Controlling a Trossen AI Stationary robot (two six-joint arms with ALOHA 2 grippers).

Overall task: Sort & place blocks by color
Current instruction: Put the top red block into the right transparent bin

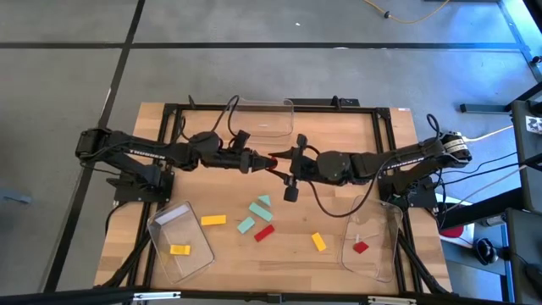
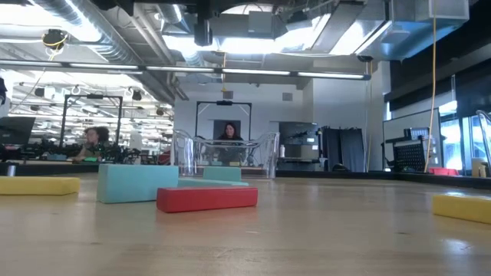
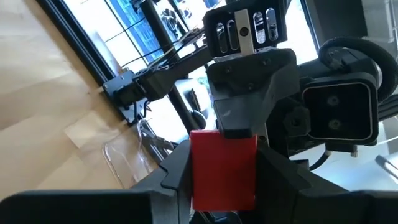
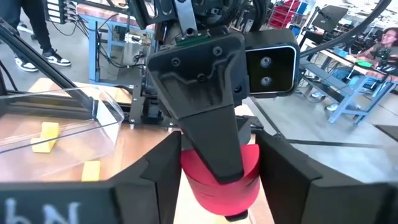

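Both arms meet above the table's middle. My left gripper [image 1: 259,161] and my right gripper [image 1: 283,165] face each other with a red block [image 1: 273,163] between them, and both are shut on it. On the table near the front lie three mint-green blocks [image 1: 260,204], a red bar [image 1: 264,232] and two yellow blocks [image 1: 213,219], each flat on the wood. The low view shows that red bar [image 2: 207,198] and a mint block [image 2: 138,182], but no gripper. My left gripper pinches the red block [image 3: 224,168] between its two fingers [image 3: 174,177], coming level from the table's left. The block is lifted clear of the table. My right gripper pinches the same block's other end [image 4: 217,183] between its fingers [image 4: 283,168], level from the right, turned crosswise to the left gripper's fingers.
Three clear bins stand on the table: one at the near left [image 1: 161,222] holding a yellow block [image 1: 179,249], one at the near right [image 1: 381,263] holding a red block [image 1: 361,247], one at the far edge [image 1: 264,117]. People sit in the room beyond.
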